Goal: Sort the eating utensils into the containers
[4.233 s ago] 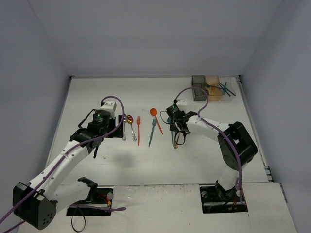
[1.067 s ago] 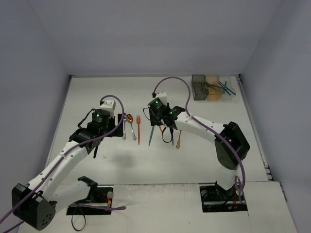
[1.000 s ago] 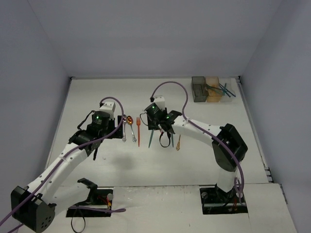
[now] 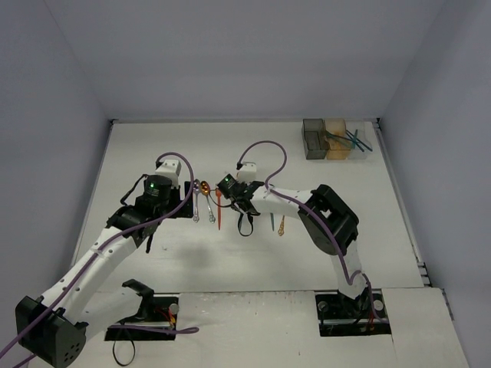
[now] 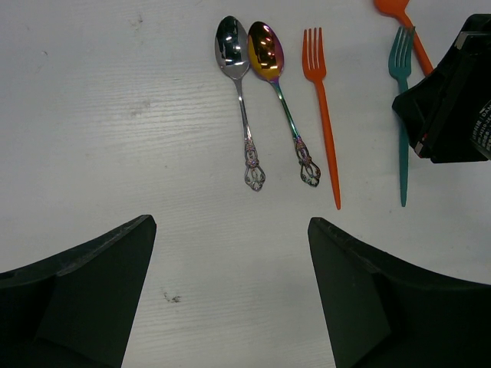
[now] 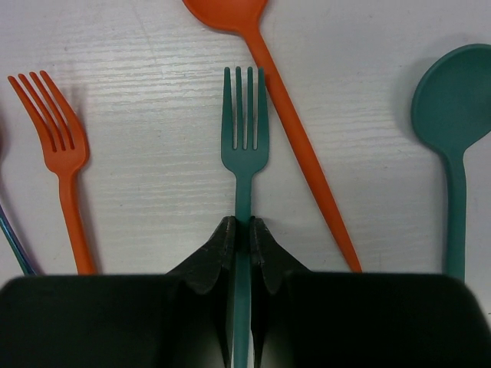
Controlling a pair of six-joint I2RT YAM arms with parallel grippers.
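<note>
My right gripper (image 6: 242,230) is shut on the handle of a teal fork (image 6: 244,142) that lies flat on the white table, just below its tines. Beside it lie an orange fork (image 6: 63,149), an orange spoon (image 6: 295,138) and a teal spoon (image 6: 454,100). In the left wrist view a silver spoon (image 5: 232,47), a gold-tinted spoon (image 5: 265,54) and the orange fork (image 5: 318,84) lie ahead of my open, empty left gripper (image 5: 230,291). From above, the right gripper (image 4: 239,205) covers most of the teal fork. The containers (image 4: 335,139) stand at the far right.
The dark grey bin (image 4: 313,140), orange bin (image 4: 336,141) and clear bin (image 4: 359,144) adjoin near the back right wall; teal sticks poke out of them. A small gold utensil (image 4: 281,225) lies right of the right gripper. The left gripper (image 4: 186,208) hovers beside the metal spoons.
The right arm has swung left from the teal spoon over to the teal fork, and its jaws have closed on the fork's handle. The left arm has stayed put.
</note>
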